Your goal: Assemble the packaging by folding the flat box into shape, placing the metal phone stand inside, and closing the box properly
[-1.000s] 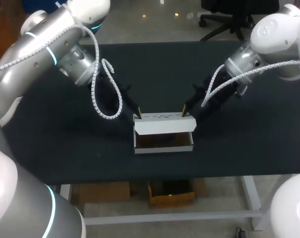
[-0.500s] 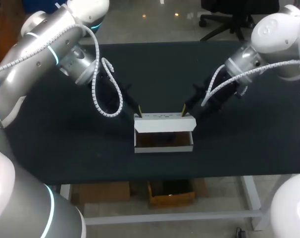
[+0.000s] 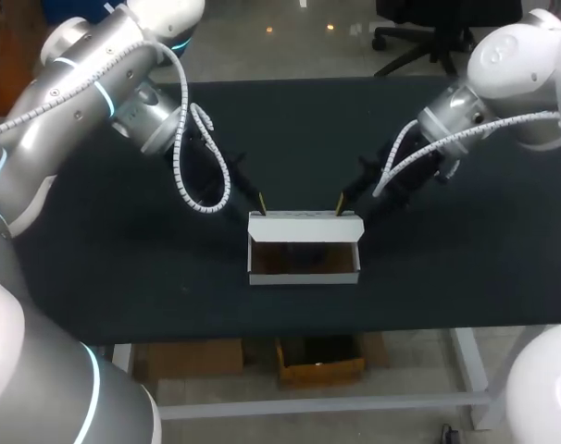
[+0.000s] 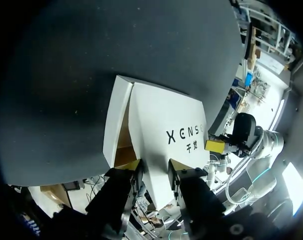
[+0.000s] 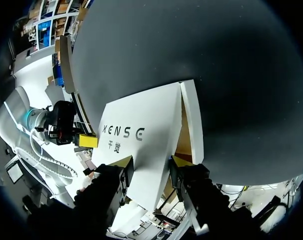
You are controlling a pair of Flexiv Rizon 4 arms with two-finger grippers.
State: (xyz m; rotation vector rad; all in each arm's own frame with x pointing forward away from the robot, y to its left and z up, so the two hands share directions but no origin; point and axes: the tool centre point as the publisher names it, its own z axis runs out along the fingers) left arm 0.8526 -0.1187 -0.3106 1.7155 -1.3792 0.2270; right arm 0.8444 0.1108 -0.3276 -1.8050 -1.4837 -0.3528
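Two end effectors behind box, interior murky

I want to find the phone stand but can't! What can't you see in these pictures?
- Head view: inside the box is dark shadow under the raised lid; no stand can be made out.
- Both wrist views: the lid's white panel covers the box's inside.
- Head view: the left end effector and right end effector are too small to show their grip on the lid.

The white cardboard box lies on the dark bench; the right hand, fingers apart, rests against its printed flap.
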